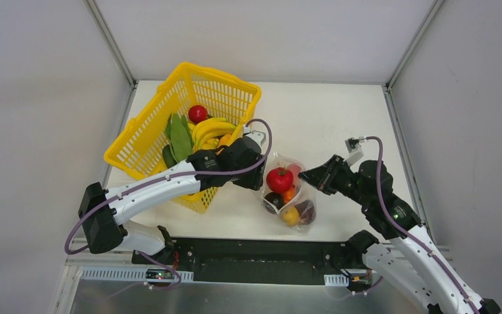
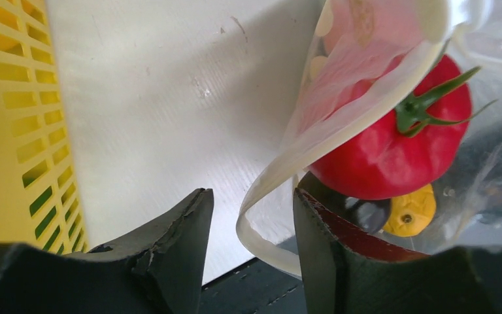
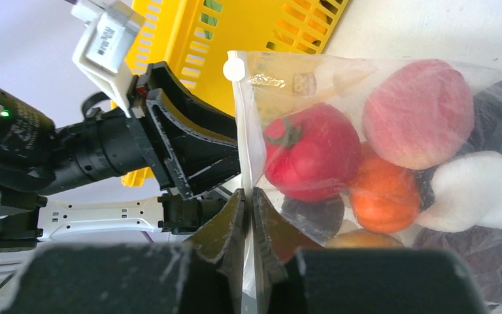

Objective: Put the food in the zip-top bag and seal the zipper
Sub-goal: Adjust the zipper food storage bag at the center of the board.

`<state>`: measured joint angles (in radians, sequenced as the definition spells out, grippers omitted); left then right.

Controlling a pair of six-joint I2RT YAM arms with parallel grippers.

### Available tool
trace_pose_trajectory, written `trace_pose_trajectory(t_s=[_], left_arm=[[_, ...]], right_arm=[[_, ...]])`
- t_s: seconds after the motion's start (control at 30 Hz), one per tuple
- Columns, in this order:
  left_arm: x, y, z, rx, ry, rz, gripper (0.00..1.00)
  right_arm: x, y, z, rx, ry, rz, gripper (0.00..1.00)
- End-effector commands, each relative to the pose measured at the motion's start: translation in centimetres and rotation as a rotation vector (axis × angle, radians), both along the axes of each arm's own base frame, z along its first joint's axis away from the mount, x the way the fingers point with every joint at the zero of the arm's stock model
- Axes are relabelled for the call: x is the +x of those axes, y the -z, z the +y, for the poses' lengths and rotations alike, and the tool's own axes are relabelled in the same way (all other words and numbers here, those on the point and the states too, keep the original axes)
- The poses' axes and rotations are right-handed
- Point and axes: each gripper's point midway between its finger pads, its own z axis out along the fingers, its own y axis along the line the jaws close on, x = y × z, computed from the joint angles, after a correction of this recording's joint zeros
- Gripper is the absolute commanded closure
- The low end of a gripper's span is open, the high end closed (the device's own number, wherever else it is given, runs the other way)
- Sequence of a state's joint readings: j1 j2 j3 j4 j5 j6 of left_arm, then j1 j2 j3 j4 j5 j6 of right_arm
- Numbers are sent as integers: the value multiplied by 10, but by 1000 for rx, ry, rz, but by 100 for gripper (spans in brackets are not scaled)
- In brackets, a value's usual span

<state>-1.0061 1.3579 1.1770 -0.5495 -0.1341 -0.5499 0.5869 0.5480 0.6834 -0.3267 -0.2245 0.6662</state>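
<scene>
My R gripper (image 3: 248, 199) is pinched tight on the bag (image 3: 301, 69) edge, L gripper (image 2: 251, 206) half-apart astride its rim, tomato (image 2: 379, 150) inside, basket (image 1: 144, 140) beside L.

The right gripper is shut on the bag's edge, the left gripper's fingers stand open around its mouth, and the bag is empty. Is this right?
No: the zip-top bag is not empty. The right wrist view shows a red tomato, an orange piece and more inside it. The rest is right.

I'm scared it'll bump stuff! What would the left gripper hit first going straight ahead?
Probably the zip-top bag, whose rim lies between the fingers of the left gripper; the red tomato sits behind.
</scene>
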Motion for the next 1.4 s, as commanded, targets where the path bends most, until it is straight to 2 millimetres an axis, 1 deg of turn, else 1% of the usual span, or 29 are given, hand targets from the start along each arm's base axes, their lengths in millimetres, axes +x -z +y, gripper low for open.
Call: trace_pose_trajectory(t_s=[0.0, 0.03, 0.1, 0.13, 0.17, 0.27, 0.33, 0.43, 0.5, 0.53, 0.57, 0.63, 0.67, 0.7, 0.77, 0.83, 0.87, 0.9, 0.97, 1.13, 1.23, 1.27, 1.37], left_arm=[[-1, 9, -7, -49, -31, 38, 52], [-2, 11, -6, -45, -29, 42, 55], [-3, 10, -8, -53, -17, 44, 64], [-4, 8, -12, -70, -1, 44, 75], [-4, 3, -15, -87, 12, 38, 83], [-3, -14, -23, -117, 57, 5, 100], [2, -31, -24, -114, 68, -29, 100], [7, -65, -30, -106, 143, -92, 100], [8, -89, -36, -113, 219, -138, 100], [5, -99, -41, -116, 286, -159, 100], [3, -107, -45, -120, 334, -172, 100], [-3, -114, -53, -109, 446, -175, 100], [-7, -112, -54, -85, 497, -159, 100], [-10, -105, -55, -50, 548, -134, 100], [-17, -94, -49, 18, 616, -76, 100], [-20, -84, -44, 62, 660, -42, 100], [-20, -80, -41, 77, 675, -32, 100], [-21, -77, -37, 87, 682, -22, 100], [-20, -77, -29, 91, 689, -15, 100], [-21, -95, -9, 102, 731, -68, 100], [-24, -105, 0, 92, 758, -72, 100], [-27, -106, 3, 92, 771, -61, 100], [-34, -112, 7, 86, 813, -48, 100]], right_arm=[[1, -13, 1, 29, -2, -44, 90], [2, -12, 1, 26, -1, -42, 90], [2, -11, 2, 25, -4, -42, 90], [2, -11, 2, 25, -5, -41, 90], [1, -10, 2, 24, -6, -39, 90], [-2, -13, 4, 30, -31, -49, 90], [-12, -22, 11, 51, -109, -85, 90], [-37, -42, 20, 92, -266, -169, 90], [-52, -51, 22, 100, -353, -211, 86], [-58, -56, 22, 93, -389, -237, 83], [-62, -59, 23, 84, -417, -248, 81], [-67, -60, 24, 64, -456, -252, 75], [-66, -62, 23, 52, -452, -256, 72], [-63, -63, 21, 39, -430, -262, 65], [-56, -64, 17, 15, -384, -288, 53], [-50, -67, 12, -7, -343, -323, 46], [-48, -69, 9, -18, -325, -343, 44], [-47, -71, 6, -30, -312, -366, 43], [-41, -75, -1, -55, -260, -408, 43], [-24, -87, -27, -152, -104, -561, 43], [-11, -87, -42, -217, -11, -638, 43], [-11, -84, -42, -241, -21, -666, 43], [-16, -67, -29, -306, -159, -761, 41]])
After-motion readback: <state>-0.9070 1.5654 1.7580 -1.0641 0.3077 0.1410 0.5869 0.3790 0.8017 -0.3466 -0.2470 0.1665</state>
